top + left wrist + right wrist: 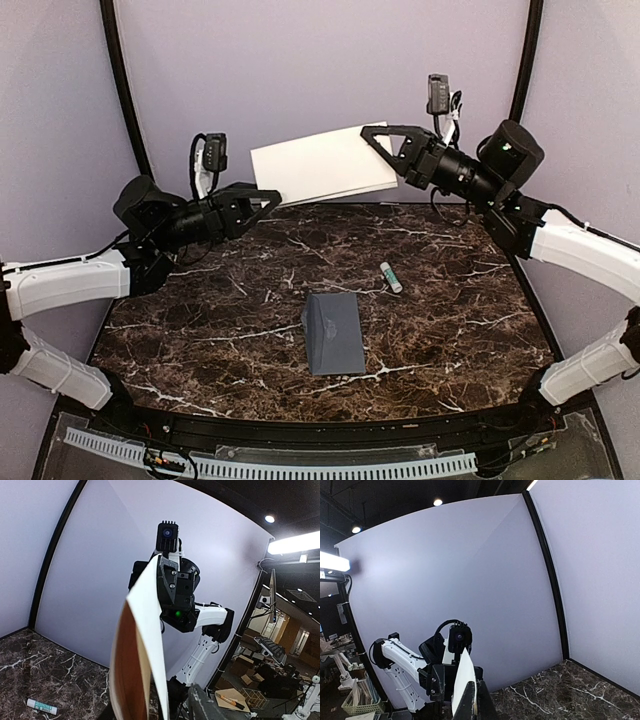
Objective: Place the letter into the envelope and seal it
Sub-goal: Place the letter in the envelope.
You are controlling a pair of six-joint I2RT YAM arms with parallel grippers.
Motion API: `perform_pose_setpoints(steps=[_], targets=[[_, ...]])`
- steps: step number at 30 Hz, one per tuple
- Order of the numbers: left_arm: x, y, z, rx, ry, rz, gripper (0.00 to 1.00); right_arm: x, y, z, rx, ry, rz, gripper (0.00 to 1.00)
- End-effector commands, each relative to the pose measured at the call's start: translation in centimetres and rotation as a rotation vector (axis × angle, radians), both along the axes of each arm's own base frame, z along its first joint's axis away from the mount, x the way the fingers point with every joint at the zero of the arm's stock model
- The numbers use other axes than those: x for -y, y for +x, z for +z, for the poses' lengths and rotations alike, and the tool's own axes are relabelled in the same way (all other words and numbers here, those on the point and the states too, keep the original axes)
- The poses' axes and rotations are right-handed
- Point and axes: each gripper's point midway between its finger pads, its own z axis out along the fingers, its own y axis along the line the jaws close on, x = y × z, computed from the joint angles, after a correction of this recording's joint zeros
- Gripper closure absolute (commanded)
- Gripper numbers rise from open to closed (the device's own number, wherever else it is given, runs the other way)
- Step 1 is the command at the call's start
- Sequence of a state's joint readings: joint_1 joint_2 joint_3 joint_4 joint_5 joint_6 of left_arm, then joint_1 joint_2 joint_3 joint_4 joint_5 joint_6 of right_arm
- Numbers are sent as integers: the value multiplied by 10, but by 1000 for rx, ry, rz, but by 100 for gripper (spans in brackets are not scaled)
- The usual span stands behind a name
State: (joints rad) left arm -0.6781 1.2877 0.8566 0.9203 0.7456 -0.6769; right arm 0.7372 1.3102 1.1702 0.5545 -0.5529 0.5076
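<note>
The letter is a pale sheet held in the air above the back of the table, loosely folded so a curved brownish inner side shows in the left wrist view. My right gripper is shut on its right edge, and the sheet stands edge-on between the closed fingers. My left gripper sits at the sheet's lower left corner with a finger on each side and a gap beside the paper. The grey envelope lies flat mid-table, flap side up, below both grippers.
A white glue stick with a green label lies on the dark marble table, right of centre behind the envelope; it also shows in the left wrist view. Lilac walls close off the back and sides.
</note>
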Motion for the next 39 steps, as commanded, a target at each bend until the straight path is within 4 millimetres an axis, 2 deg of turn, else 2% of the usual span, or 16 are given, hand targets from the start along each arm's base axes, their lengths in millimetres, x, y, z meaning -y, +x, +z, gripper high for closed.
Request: perform_pose_setpoints(steps=[1, 10, 15, 16, 19, 20, 23, 24, 25, 26, 27, 28, 30, 32, 34, 39], targets=[[-1, -9, 7, 12, -31, -52, 66, 1, -7, 10, 31, 42, 19, 100], [-3, -11, 8, 0, -49, -64, 80, 1, -7, 4, 13, 29, 15, 100], [-3, -9, 6, -17, -37, -56, 96, 3, -7, -7, -25, 3, 9, 100], [-2, -8, 4, -20, -29, -49, 98, 4, -5, -11, -39, -4, -1, 90], [-2, -8, -7, -27, 23, -42, 100, 10, -6, -19, -83, -20, -23, 37], [-2, -10, -9, -23, 34, -50, 100, 14, -6, -22, -96, -33, -36, 26], [0, -19, -32, -38, 139, -92, 100, 29, 5, -37, -172, -114, -159, 11], [-1, -22, -34, -32, 164, -101, 100, 35, 9, -40, -188, -144, -199, 10], [0, -22, -51, -51, 232, -102, 100, 40, 11, -45, -201, -182, -228, 9], [0, -25, -54, -41, 258, -111, 100, 44, 13, -48, -212, -221, -254, 9], [-1, -26, -70, -50, 324, -116, 100, 46, 15, -52, -225, -263, -274, 9], [-1, -27, -72, -44, 348, -122, 100, 47, 17, -58, -238, -310, -286, 9], [-1, -29, -92, -59, 436, -141, 100, 45, 16, -65, -254, -387, -273, 9], [-4, -34, -114, -89, 531, -172, 100, 36, 10, -74, -268, -465, -204, 11], [-5, -37, -124, -110, 584, -202, 100, 23, 4, -89, -299, -548, -127, 14], [-1, -39, -127, -114, 655, -243, 100, -14, -14, -133, -364, -758, 46, 24]])
